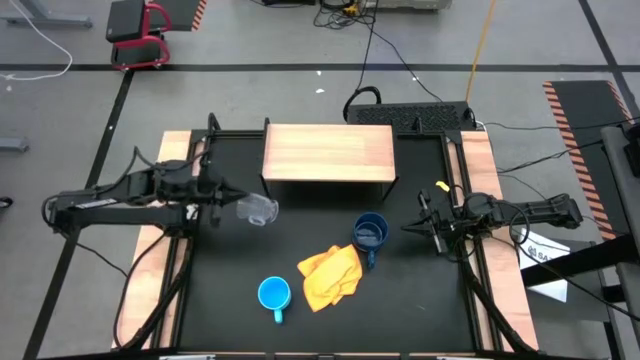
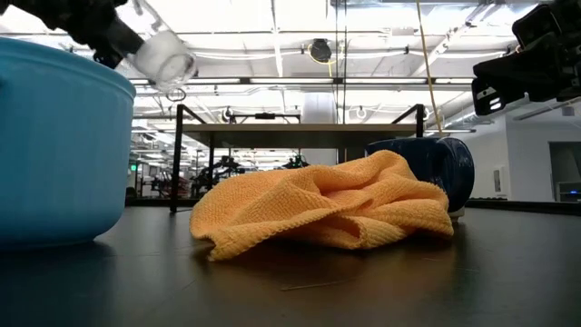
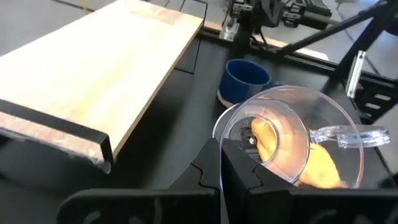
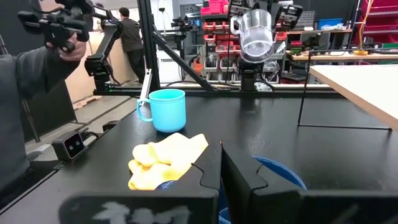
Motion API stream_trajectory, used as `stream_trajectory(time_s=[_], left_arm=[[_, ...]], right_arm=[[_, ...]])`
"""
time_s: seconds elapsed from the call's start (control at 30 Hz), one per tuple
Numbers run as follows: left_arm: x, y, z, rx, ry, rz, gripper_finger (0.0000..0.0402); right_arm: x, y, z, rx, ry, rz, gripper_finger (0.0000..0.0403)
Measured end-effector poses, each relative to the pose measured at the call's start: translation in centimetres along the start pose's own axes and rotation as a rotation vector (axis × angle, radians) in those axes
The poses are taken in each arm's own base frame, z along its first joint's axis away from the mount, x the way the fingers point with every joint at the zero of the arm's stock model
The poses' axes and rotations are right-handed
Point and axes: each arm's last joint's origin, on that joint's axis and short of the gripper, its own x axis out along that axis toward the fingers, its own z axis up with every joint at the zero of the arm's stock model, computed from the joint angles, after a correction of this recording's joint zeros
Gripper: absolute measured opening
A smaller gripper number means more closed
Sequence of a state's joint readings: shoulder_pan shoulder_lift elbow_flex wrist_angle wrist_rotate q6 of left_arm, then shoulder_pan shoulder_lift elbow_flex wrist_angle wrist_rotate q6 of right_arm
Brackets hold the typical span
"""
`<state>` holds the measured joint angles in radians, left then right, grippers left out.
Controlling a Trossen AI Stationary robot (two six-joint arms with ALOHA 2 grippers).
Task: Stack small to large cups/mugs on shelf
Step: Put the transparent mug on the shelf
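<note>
Light blue mug nearest low cam, upright on worktop w/ yellow cloth beside. Clear glass cup lifted off worktop, tilted, clenched in left end effector, left of shelf. Dark blue mug near shelf front. Right end effector clenched, holding nothing, just beside dark blue mug.

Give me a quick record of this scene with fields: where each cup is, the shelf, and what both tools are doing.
clear glass cup: held off the table by left tool, tilted
light blue mug: on table, near front
dark blue mug: on table beside yellow cloth
shelf: top bare
right tool: shut, empty, right of dark blue mug
</note>
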<state>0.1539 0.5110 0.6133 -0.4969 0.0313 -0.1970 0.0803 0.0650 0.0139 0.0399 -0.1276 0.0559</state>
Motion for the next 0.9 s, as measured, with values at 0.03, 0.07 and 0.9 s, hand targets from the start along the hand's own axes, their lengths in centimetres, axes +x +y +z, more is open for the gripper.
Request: stream_trajectory(time_s=[0.03, 0.07, 0.9], left_arm=[[0.3, 0.0, -0.1, 0.005, -0.019, 0.001, 0.0], [0.7, 0.0, -0.1, 0.01, -0.043, -0.006, 0.0], [1.6, 0.9, -1.3, 0.063, -0.188, 0.204, 0.0]], right_arm=[[0.0, 0.0, 0.0, 0.0, 0.0, 0.0, 0.0], [0.0, 0.0, 0.0, 0.0, 0.0, 0.0, 0.0], [0.0, 0.0, 0.0, 0.01, 0.002, 0.0, 0.0]])
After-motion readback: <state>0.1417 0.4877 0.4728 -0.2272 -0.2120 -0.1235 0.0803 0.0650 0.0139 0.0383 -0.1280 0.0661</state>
